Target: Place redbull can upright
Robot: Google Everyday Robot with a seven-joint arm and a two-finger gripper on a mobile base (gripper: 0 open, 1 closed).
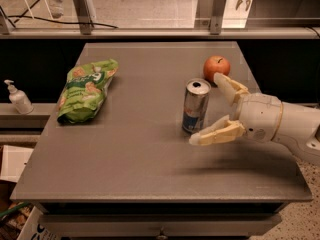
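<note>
The redbull can (195,106) stands upright on the grey worktop (135,169), pull-tab end up, its silver side showing blue near the base. It is in the mouth of the tool (205,109), just off the fingertips. The tool's two pale fingers (227,86) are spread wide and grip nothing. The far finger reaches past the can's upper right, with a gap between it and the can. The near finger lies low, its tip just in front of the can's base. Whether that tip brushes the can I cannot tell.

A red apple (216,67) sits just behind the far fingertip, close to the can's upper right but apart from it. It is the one thing crowding the tool. Well away from the tool, across the worktop beyond the can, a green snack bag (85,90) lies flat and crumpled. Further off the same way and off the worktop's edge, a white pump bottle (19,98) stands on a low ledge. The worktop straight in front of the tool and the can carries only the shadow of the arm.

The white arm (295,129) comes in from the right edge of the view, low and close to level over the worktop. Its rounded wrist is behind the fingers, which point leftward at the can.
</note>
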